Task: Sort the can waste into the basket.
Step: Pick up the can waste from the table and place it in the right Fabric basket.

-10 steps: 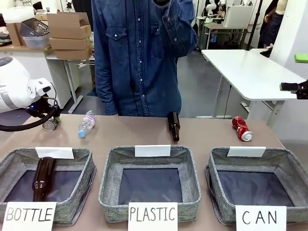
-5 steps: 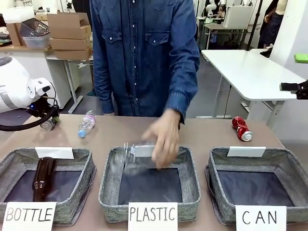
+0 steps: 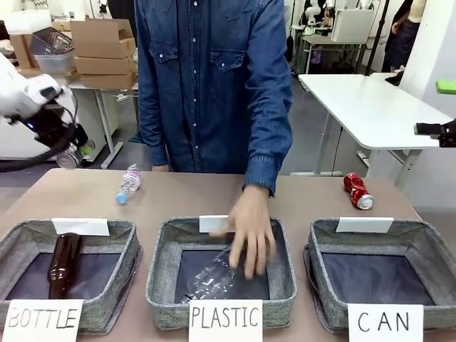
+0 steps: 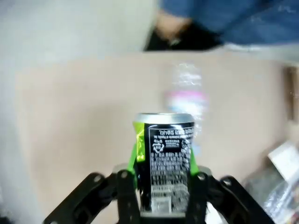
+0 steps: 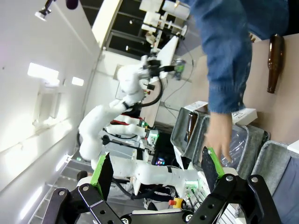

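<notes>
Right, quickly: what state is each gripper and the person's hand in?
Left gripper: shut on the black can.
Right gripper: open, empty.
Person's hand: over a clear bottle; grip cannot be told.

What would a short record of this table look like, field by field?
Left tool: shut on the black can, held above the left end of the table
Right tool: open, holding nothing
Red can: lying on the table behind the CAN basket
Cans in CAN basket: none yet
Person's hand: in the PLASTIC basket, on a clear bottle
BOTTLE basket: one brown bottle
</notes>
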You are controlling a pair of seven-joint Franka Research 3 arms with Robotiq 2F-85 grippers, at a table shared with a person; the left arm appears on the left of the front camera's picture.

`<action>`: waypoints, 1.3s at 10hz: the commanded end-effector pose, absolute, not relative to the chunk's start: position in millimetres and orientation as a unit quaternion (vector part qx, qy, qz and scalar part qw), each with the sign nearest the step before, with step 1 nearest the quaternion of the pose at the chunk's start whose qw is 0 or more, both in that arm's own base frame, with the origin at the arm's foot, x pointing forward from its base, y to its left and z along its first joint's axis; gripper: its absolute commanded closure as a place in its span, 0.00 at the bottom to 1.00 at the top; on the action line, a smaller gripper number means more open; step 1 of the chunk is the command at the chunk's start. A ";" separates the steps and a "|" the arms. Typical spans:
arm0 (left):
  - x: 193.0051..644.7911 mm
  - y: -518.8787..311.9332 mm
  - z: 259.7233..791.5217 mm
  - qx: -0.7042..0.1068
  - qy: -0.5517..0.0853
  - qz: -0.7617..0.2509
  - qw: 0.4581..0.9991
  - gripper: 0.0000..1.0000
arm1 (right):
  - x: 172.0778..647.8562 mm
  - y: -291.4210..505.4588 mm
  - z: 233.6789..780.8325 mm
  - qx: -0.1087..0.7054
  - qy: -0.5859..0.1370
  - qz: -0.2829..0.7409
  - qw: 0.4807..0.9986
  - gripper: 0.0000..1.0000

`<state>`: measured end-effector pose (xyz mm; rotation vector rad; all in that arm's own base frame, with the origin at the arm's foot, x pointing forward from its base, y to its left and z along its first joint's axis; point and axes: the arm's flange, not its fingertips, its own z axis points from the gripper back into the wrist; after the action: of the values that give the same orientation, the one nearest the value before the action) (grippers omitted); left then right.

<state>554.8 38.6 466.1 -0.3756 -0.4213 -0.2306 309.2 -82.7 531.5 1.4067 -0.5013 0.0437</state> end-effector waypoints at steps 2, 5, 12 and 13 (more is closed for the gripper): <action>354.4 63.4 560.8 -0.338 -0.219 -0.349 0.846 1.00 | 310.8 -83.3 532.5 0.642 -0.233 0.028 0.730 0.00; 238.6 63.6 563.7 -0.421 -0.174 -0.523 0.720 1.00 | 310.8 -83.3 532.5 0.642 -0.233 0.028 0.730 0.00; 253.7 55.4 559.4 -0.403 -0.210 -0.470 0.757 0.58 | 288.6 -96.1 547.6 0.609 -0.243 0.054 0.753 0.00; 261.6 -26.9 573.7 -0.455 -0.231 -0.527 0.680 0.58 | 270.3 -118.8 550.6 0.584 -0.265 0.060 0.765 0.00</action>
<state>260.2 31.1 564.6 -0.9248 -0.4793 -1.0714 293.2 -96.4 543.3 1.3378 -0.5265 0.0788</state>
